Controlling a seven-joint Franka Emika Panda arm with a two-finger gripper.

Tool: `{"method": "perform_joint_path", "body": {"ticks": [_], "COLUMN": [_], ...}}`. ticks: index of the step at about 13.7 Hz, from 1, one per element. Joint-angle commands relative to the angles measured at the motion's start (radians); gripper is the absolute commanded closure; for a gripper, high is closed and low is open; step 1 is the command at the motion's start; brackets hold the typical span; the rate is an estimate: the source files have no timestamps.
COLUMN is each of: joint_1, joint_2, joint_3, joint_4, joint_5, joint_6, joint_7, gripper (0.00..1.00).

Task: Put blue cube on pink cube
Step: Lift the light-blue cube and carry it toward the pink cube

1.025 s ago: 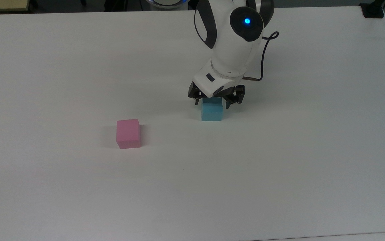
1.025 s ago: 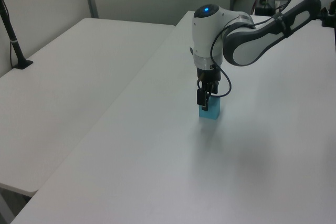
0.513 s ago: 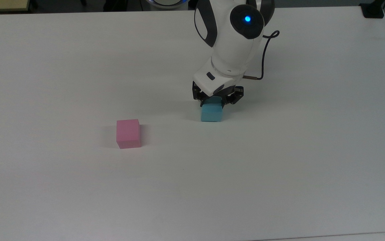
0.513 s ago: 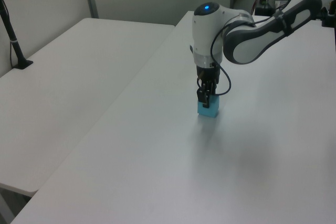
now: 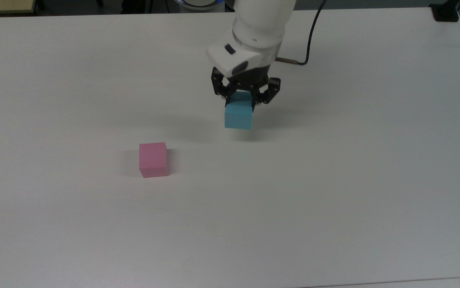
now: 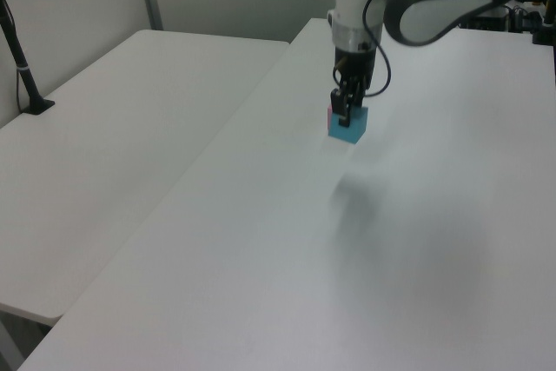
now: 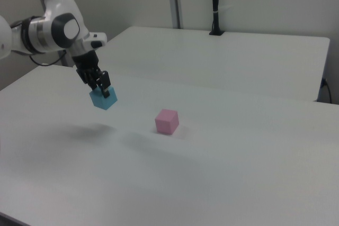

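Note:
The light blue cube (image 5: 238, 117) hangs in the air above the white table (image 5: 334, 180), with my gripper (image 5: 241, 103) shut on its upper part. Its shadow lies on the table below. The pink cube (image 5: 153, 159) rests on the table, to the top view's lower left of the blue cube and well apart from it. In the right view the blue cube (image 7: 103, 99) is held in the gripper (image 7: 103, 90), up and to the left of the pink cube (image 7: 167, 121). In the left view the gripper (image 6: 345, 112) holds the blue cube (image 6: 347, 125) clear of the table.
A black cable (image 5: 310, 36) runs from the wrist over the table's far side. A black mount (image 5: 446, 12) sits at the top view's far right corner. A second white table (image 6: 104, 136) adjoins this one, with a black post (image 7: 214, 3) on it.
The gripper closed on the blue cube, then lifted it off the table. It has moved up and slightly to the top view's left. The pink cube has not moved.

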Motion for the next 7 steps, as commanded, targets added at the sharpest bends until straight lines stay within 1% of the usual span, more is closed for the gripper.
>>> {"method": "perform_joint_path", "body": {"ticks": [1,4,7], "joint_1": [-0.034,-0.074,-0.110], "joint_2": [-0.064,-0.074,-0.086], "joint_3": [-0.011,-0.014,-0.016], "joint_4": [0.053,0.101,0.107], "joint_5": [0.032,0.074,0.078], "joint_6": [-0.147,-0.206,-0.207], "joint_7": [-0.158,-0.280,-0.344], "gripper": [0.58,0.58,0.58]}}
